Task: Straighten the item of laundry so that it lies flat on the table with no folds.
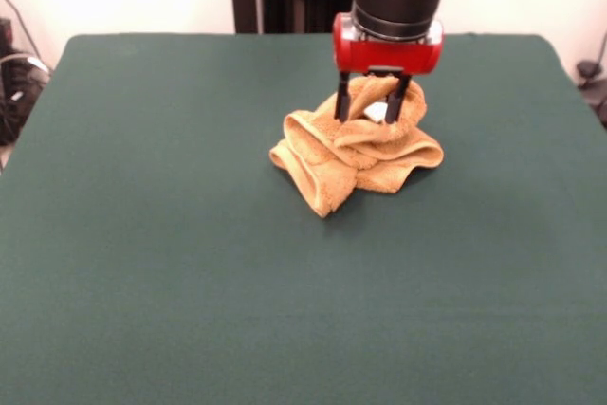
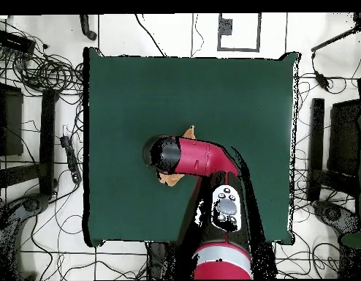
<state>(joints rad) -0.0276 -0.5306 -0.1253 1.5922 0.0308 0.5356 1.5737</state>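
Note:
The item of laundry [image 1: 353, 149] is a golden-orange towel bunched into a crumpled heap of thick folds, a little beyond the middle of the dark green table [image 1: 171, 263]. A small white tag [image 1: 377, 113] shows near the heap's top. My gripper [image 1: 370, 104] comes straight down onto the far upper part of the heap. It is open, and its black fingers [image 1: 342, 100] stand apart on either side of a raised fold. In the overhead view the arm [image 2: 198, 157] covers most of the towel. Only small orange bits [image 2: 169, 178] peek out beside it.
Green cloth runs wide on all sides of the heap, as far as the table's edges [image 2: 88, 146]. Cables and black stands [image 2: 48, 132] lie on the floor around the table.

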